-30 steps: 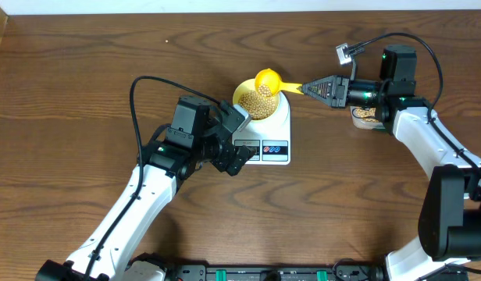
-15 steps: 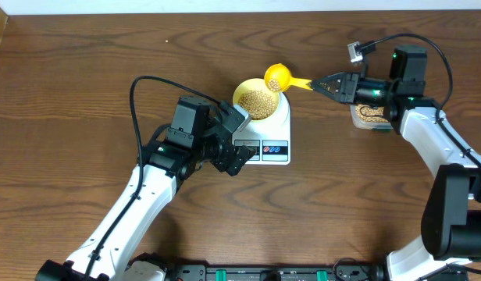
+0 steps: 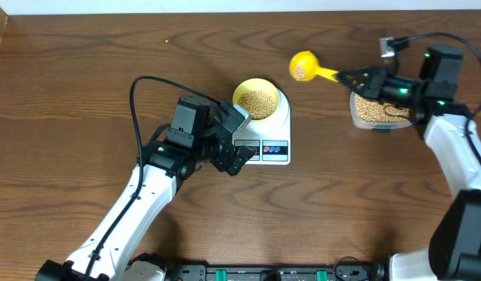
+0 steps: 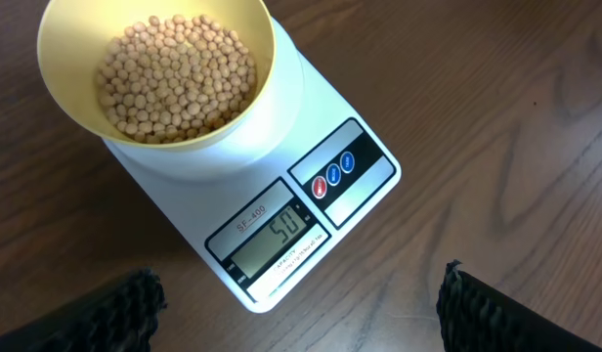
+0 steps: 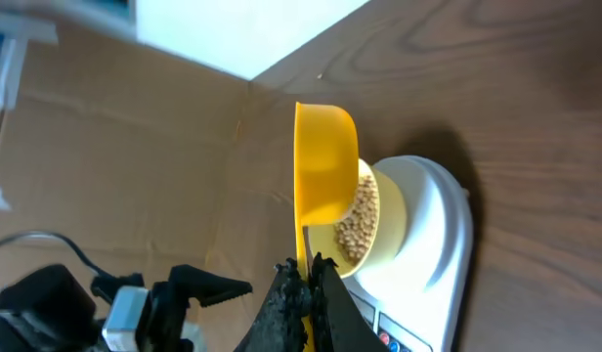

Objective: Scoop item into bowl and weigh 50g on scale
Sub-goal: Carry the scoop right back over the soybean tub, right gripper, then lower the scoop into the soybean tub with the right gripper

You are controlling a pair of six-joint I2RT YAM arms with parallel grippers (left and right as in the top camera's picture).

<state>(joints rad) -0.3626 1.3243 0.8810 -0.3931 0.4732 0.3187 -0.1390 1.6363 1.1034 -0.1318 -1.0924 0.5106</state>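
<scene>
Fifty reads on the scale (image 4: 281, 230), so right gripper (image 3: 354, 76), clamped on the scoop (image 3: 304, 66), should carry it level to the tub (image 3: 371, 113); left gripper (image 4: 296, 303) gapes

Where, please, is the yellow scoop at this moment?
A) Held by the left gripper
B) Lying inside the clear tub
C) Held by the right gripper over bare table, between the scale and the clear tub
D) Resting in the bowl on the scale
C: in the overhead view the right gripper holds the scoop by its handle over bare table, to the right of the bowl on the scale and left of the tub.
</scene>
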